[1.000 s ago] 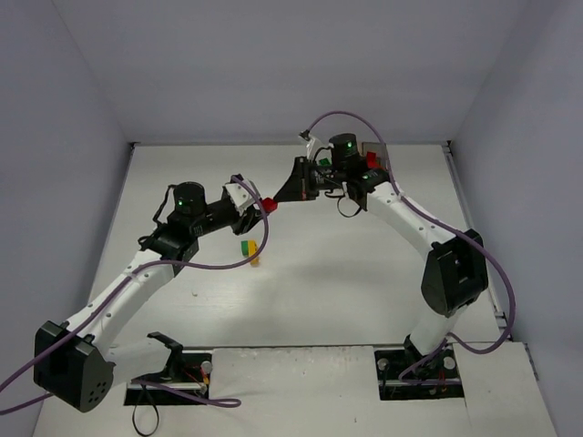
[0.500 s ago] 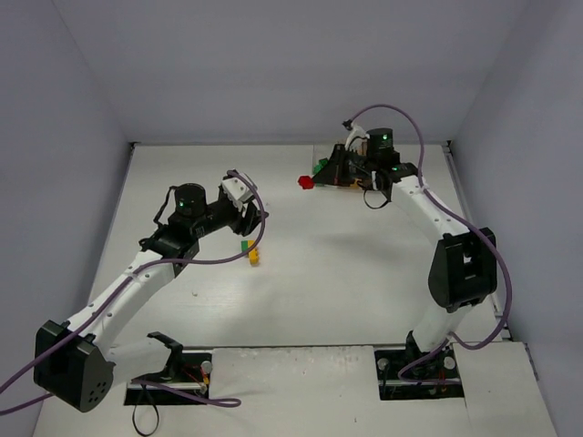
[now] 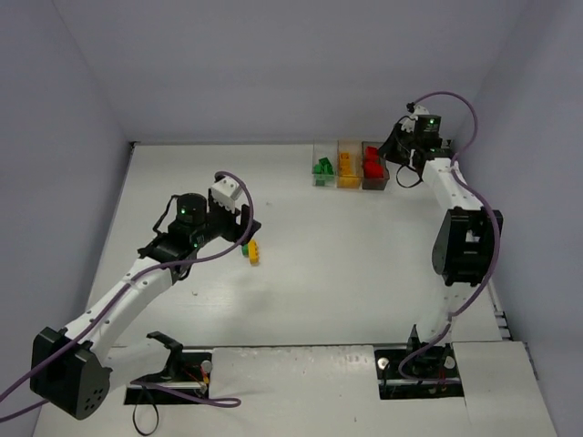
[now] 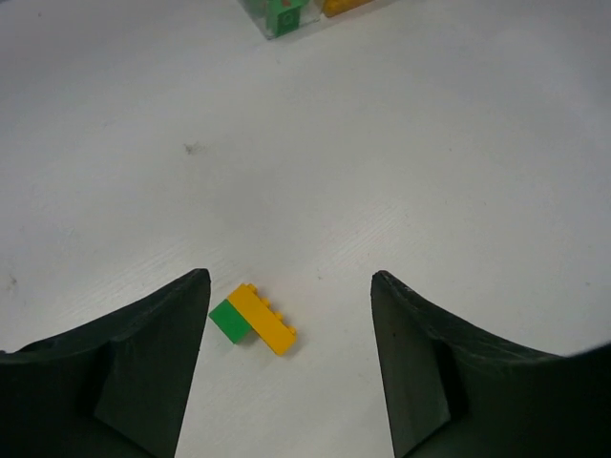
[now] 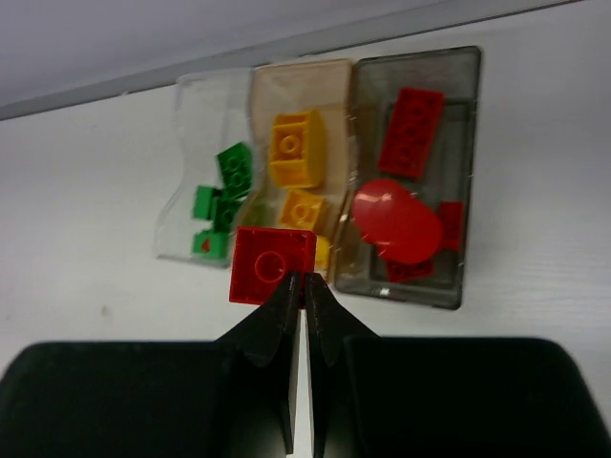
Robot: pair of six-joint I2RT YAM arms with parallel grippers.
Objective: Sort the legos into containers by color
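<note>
The green-and-yellow clump [image 4: 253, 320] lies flat on the table [image 4: 430, 143], two legos stuck together: a yellow brick with a smaller green one at one end. In my left wrist view its long axis runs on a diagonal, from the green end at upper left down to the yellow end at lower right, so it sits skewed to the line across my fingers. My left end effector [image 4: 288, 281] hangs above it with its jaws apart and nothing in them. The clump shows in the gap between them, closer to the finger on the left of that view and apart from both. As I judge it, the coming move needs a twist of the wrist to square up to that diagonal, then a straight drop onto the clump. My left arm is much the nearer one. My right end effector [image 5: 296, 279] is well apart from it, up over the containers [image 5: 355, 114] at the far side of the table, its jaws together and, as far as I can tell, pinching a red lego [image 5: 273, 264] at their tips. That brick hangs over the near edge of the orange box, with the dark box [image 5: 466, 143] that holds the reds off to its right in my right wrist view.
</note>
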